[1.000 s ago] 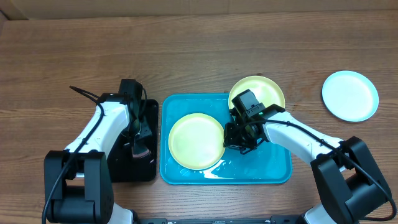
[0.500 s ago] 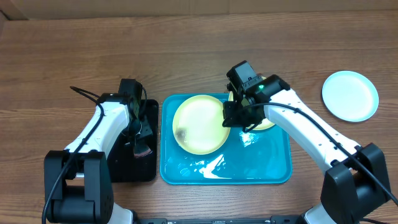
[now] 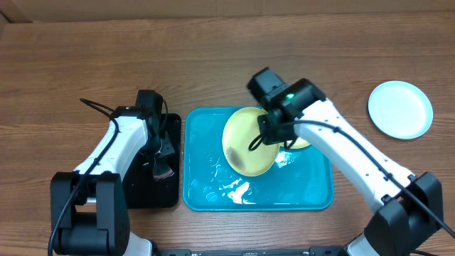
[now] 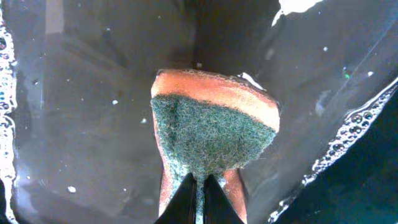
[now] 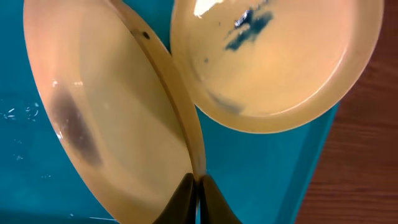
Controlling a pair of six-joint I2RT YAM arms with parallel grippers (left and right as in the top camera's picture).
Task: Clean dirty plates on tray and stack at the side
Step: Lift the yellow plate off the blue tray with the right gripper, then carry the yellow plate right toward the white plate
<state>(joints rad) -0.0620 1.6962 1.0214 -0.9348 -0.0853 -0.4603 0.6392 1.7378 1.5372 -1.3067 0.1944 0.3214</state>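
My right gripper (image 3: 264, 134) (image 5: 198, 186) is shut on the rim of a pale yellow-green plate (image 3: 245, 142) (image 5: 106, 112). It holds that plate tilted up on edge over the wet cyan tray (image 3: 206, 178) (image 5: 261, 168). A dark smear shows on the plate's face. A second yellow-green plate (image 3: 304, 144) (image 5: 280, 56) with a bluish smear lies at the tray's far right corner, mostly hidden under the arm in the overhead view. A white plate (image 3: 400, 109) sits on the table at the right. My left gripper (image 3: 158, 153) (image 4: 200, 190) is shut on an orange and green sponge (image 4: 211, 130).
A black tray (image 3: 135, 188) (image 4: 81, 93) holding soapy water stands left of the cyan tray, and the sponge hangs over it. Bare wooden table (image 3: 227, 64) lies behind both trays and around the white plate.
The right gripper has lifted the plate by its rim from flat in the tray to standing on edge, shifting it rightward. The left arm and sponge have stayed put.
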